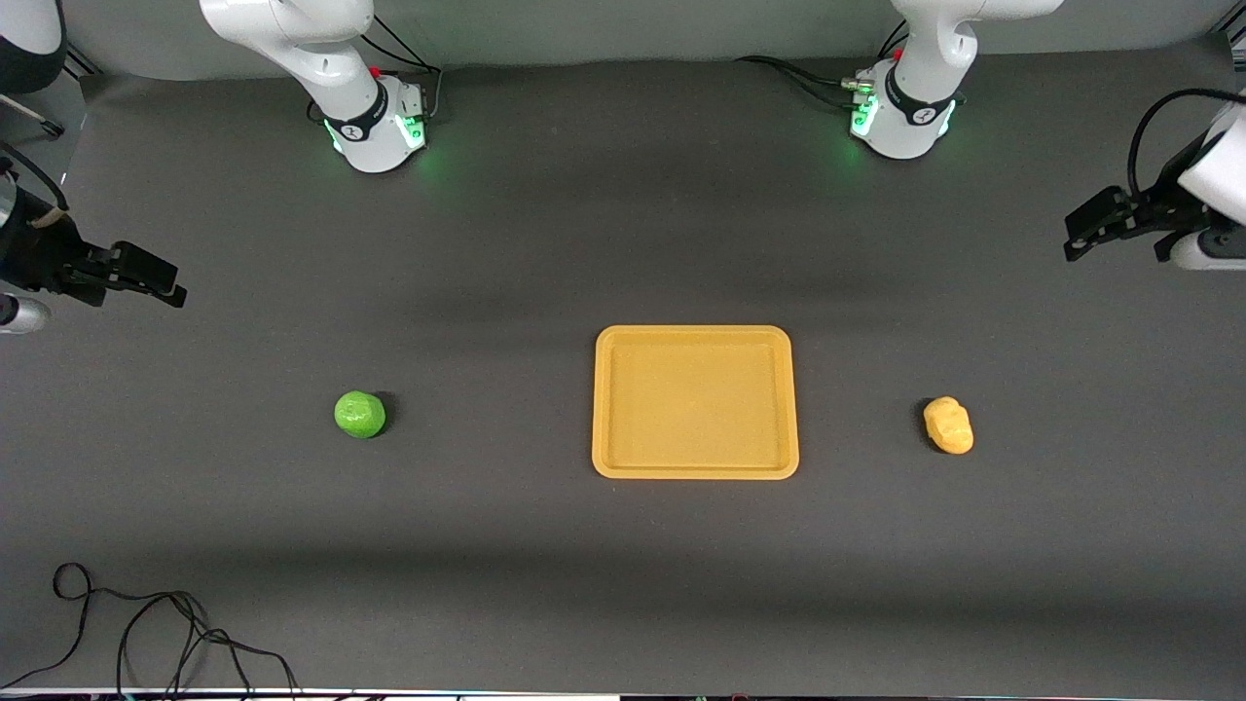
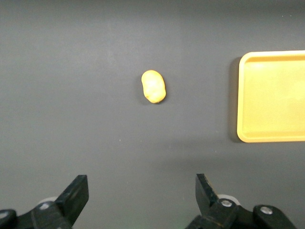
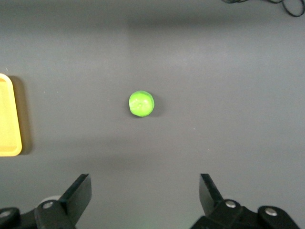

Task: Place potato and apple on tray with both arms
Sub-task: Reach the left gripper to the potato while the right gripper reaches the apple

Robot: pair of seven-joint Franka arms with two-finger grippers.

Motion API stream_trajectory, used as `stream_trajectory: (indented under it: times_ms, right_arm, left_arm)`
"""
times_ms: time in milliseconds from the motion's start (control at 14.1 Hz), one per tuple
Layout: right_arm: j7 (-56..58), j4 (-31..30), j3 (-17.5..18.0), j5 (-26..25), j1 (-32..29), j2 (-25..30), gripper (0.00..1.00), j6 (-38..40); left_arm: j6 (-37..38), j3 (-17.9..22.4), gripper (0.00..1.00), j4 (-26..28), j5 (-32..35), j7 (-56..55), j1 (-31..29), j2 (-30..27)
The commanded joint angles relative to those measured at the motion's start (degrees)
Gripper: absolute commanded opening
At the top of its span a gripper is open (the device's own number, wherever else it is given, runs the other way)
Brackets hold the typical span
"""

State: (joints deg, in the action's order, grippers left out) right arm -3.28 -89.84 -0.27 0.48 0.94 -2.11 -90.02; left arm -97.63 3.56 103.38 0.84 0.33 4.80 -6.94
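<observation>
Right gripper (image 1: 173,290) up in the air at the right arm's end of the table, fingers spread wide, nothing held. Apple (image 1: 359,414) on the table toward that same end: small, round, bright green, glossy, sitting well apart from the tray. Tray (image 1: 695,469) mid-table: flat, orange-yellow, rounded corners, low rim, nothing in it. Potato (image 1: 948,424) on the table toward the left arm's end: lumpy, oblong, yellow-orange, a shade paler than the tray, well apart from it. Left gripper (image 1: 1073,245) up in the air at the left arm's end, fingers wide apart, nothing held. Coil of black cable (image 1: 146,623) near the front edge, at the right arm's end.
</observation>
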Motion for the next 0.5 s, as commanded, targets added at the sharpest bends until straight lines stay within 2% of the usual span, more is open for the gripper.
stream_trajectory:
  times_ms: [0, 142, 425]
  right_arm:
    - [0.91, -4.53, -0.60, -0.22, 2.14, 0.17, 1.00, -4.62]
    - [0.99, -8.23, -0.87, -0.04, 2.14, -0.17, 1.00, -8.92]
    - [0.91, -17.10, -0.78, -0.04, 2.40, -1.41, 1.00, -20.86]
  left_arm:
    - [-4.22, 0.22, 1.00, 0.51, -0.66, 0.81, 0.21, 3.41]
    - [-8.08, 0.14, 1.00, 0.42, -0.66, 0.81, 0.56, 8.32]
    - [-23.27, -0.04, 1.00, 0.42, -0.75, -0.15, 0.83, 24.39]
